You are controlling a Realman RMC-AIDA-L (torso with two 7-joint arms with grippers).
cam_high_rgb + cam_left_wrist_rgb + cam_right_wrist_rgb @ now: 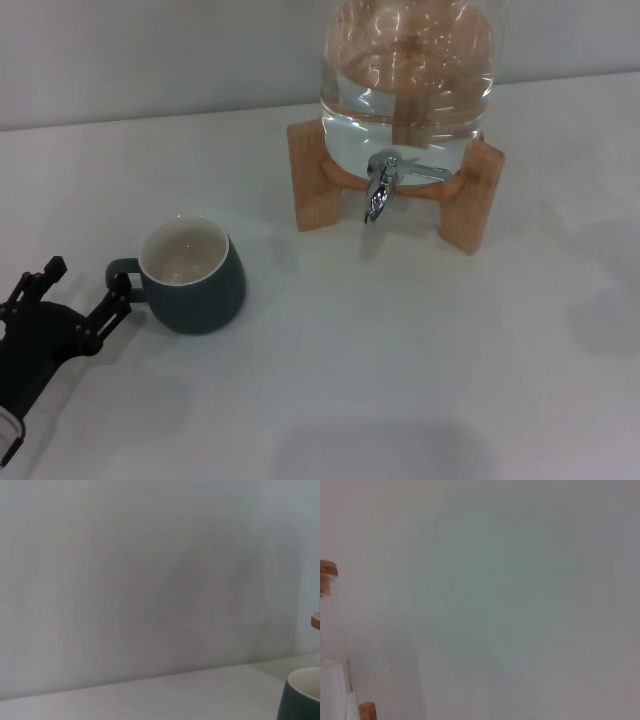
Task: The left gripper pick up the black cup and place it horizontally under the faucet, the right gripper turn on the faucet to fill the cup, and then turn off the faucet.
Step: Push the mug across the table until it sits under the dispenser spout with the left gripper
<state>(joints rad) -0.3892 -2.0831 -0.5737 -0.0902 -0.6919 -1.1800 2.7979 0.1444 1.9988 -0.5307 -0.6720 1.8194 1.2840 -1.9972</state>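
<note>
The dark teal cup [195,277] stands upright on the white table, left of centre, its cream inside showing and its loop handle pointing left. My left gripper [85,285] is at the lower left, open, with one fingertip right next to the cup's handle and nothing held. A corner of the cup also shows in the left wrist view [302,695]. The chrome faucet [380,187] hangs from the front of the glass jar, spout down, its thin lever pointing right. No water runs from it. The right gripper is out of view.
The big clear water jar [408,70] sits on a light wooden stand [470,205] at the back centre; the jar also shows in the right wrist view [332,680]. The white table [400,360] meets a grey wall behind.
</note>
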